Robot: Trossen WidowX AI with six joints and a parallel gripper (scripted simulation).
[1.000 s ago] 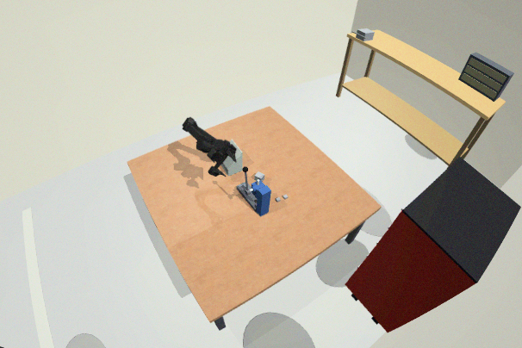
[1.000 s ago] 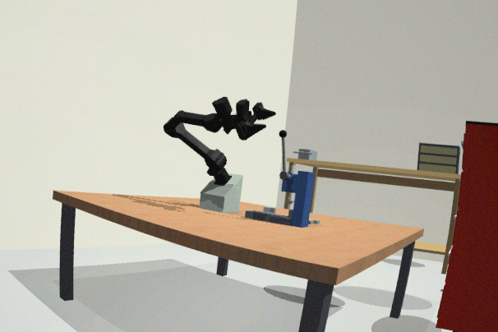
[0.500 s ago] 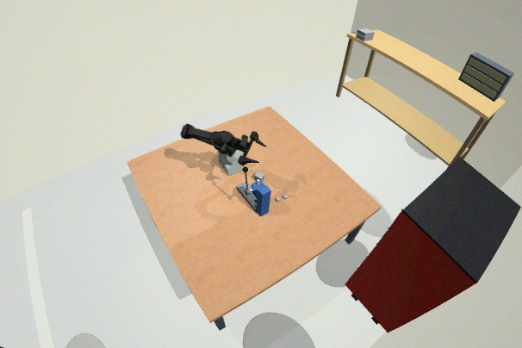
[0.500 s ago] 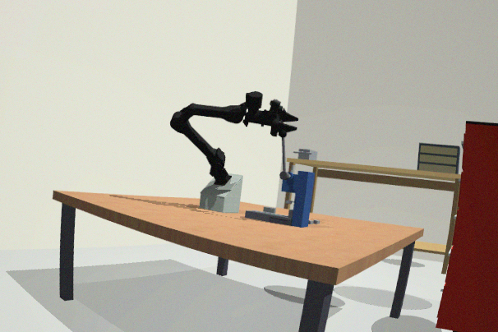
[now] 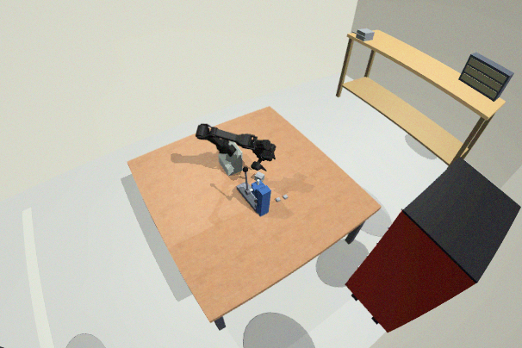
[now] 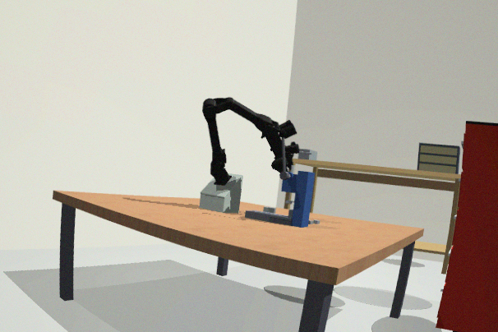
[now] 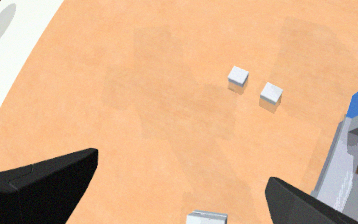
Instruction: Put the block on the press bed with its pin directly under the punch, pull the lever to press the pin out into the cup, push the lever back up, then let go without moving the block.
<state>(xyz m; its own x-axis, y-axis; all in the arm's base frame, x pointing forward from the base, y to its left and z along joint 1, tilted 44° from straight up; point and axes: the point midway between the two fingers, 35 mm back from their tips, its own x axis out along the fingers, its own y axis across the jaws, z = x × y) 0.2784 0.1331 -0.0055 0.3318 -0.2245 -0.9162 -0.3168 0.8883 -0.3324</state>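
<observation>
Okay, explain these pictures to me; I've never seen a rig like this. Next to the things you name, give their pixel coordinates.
The black machine is a robot arm (image 5: 230,134) (image 6: 244,112), standing on a table (image 5: 189,241) (image 6: 189,230). Its hand (image 7: 182,165) is open and holds nothing.

The first picture looks down from high up, the second from the side, and the third comes from the arm's wrist, so the dark fingers show at its lower edge.

On the table stands a blue press (image 5: 263,200) (image 6: 302,199) with an upright lever (image 5: 246,181) (image 6: 283,154). Near it lie a larger pale block (image 5: 259,177) (image 6: 269,209) (image 7: 206,219) and two small pale cubes.
</observation>
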